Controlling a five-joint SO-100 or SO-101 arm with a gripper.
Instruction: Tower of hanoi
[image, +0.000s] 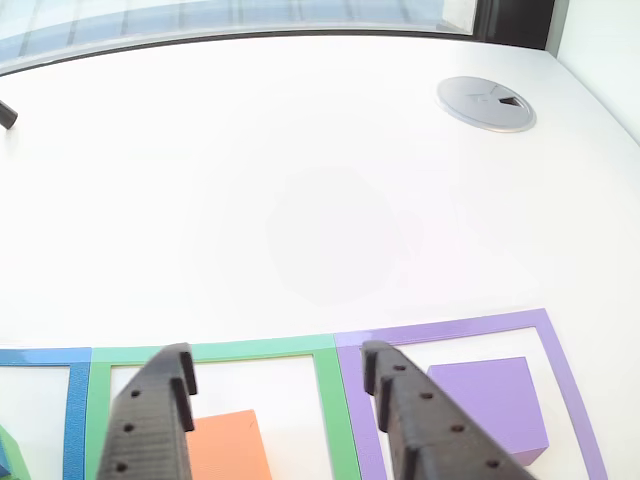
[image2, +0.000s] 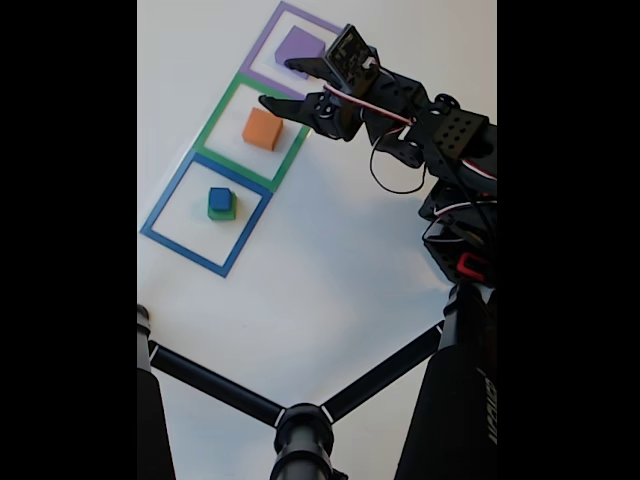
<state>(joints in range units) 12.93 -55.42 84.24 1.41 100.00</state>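
In the other view, riding on the arm, two black plastic fingers with small round holes frame the bottom edge, the gripper (image: 280, 375) spread wide and holding nothing. Below them lies a smooth white table (image: 300, 180) marked with flat square outlines: the blue outline (image: 76, 400) at left, the green outline (image: 330, 400) in the middle, the purple outline (image: 450, 330) at right. The matte orange block (image: 228, 445) sits inside the green outline, partly behind the left finger. The purple block (image: 490, 400), sharp-edged and plain, sits inside the purple outline beside the right finger. A sliver of the green block (image: 8, 450) shows at the lower left corner. A round grey cable port (image: 485, 102) is set in the table top at upper right.

The fixed view looks down on the whole row of outlines. Here the blue cube (image2: 220, 198) is seen resting on the green block (image2: 222, 211) inside the blue outline (image2: 160, 235). The orange block (image2: 262, 129) stands alone in the green outline (image2: 215, 120), the purple block (image2: 298, 46) in the purple outline (image2: 262, 45). The gripper (image2: 272, 83) hangs open above the border between the green and purple squares, red and white wires looping along the black arm (image2: 440, 130). Black tripod struts (image2: 230, 385) cross the foreground.
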